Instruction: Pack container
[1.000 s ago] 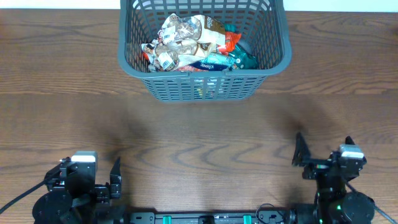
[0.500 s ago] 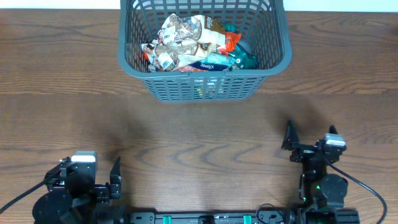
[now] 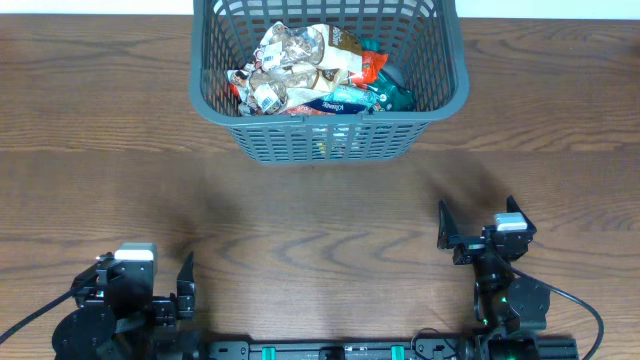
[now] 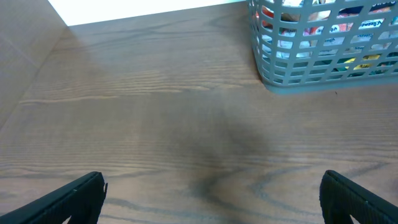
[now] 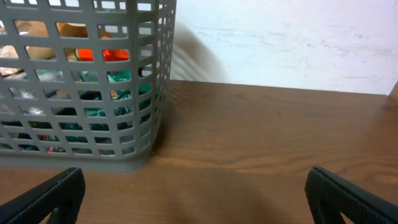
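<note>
The container [image 3: 330, 140] is running off the top edge of the overhead view, so its far rim is lying out of sight. The snack packets [image 3: 310, 70] inside are covering one another, their print showing too small to read. Both wrist views are cropping it too.

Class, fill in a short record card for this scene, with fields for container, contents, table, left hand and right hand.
container: dark grey, slotted sides, upright at the far side of the table
contents: a heap of snack packets inside the container
table: brown wood grain
left hand: open, holding nothing, near side, apart from the container
right hand: open, holding nothing, near side, apart from the container
</note>
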